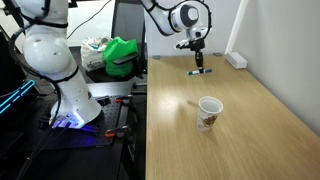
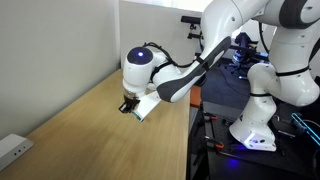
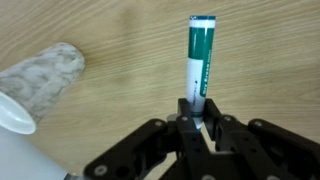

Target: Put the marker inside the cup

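Near the far edge of the light wooden tabletop [image 1: 255, 125], thin teal-green and white marker [image 1: 201, 72] held up above the surface, black two-finger tool [image 3: 200, 118] clamped on its white end, small white patterned paper cup [image 1: 208, 112] upright nearer the middle, well apart from the marker.

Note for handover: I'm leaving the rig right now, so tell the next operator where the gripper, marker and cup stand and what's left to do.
Gripper: up above the table, and the wrist view shows its fingers closed on the white end of the marker.
Marker: at the far end of the table, teal part pointing away from the fingers. It is lifted off the surface.
Cup: upright on the table, apart from the marker, nearer the camera in an exterior view.
Done: the marker is grasped.
Left: carry it over the cup and release it inside.
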You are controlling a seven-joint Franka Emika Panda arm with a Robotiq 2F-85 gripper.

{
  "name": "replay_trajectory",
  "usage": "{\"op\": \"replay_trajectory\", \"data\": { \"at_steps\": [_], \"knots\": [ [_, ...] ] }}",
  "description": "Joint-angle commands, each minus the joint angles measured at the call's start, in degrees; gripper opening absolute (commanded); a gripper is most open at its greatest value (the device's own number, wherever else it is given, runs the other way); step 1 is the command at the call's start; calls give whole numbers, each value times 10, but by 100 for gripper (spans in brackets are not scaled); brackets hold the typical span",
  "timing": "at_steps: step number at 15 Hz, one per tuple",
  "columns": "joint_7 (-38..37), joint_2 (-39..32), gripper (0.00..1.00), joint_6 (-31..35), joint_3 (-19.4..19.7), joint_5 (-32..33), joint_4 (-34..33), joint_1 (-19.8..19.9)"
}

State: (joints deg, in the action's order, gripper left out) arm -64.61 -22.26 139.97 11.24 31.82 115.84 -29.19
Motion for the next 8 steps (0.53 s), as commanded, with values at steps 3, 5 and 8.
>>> {"op": "replay_trajectory", "data": {
  "at_steps": [3,5,8],
  "knots": [
    [-143,28,5,-109,-41,111,-19,17],
    [-191,28,5,-140,-60,143,-28,26],
    [-252,24,5,-178,-87,184,-42,40]
  ]
}}
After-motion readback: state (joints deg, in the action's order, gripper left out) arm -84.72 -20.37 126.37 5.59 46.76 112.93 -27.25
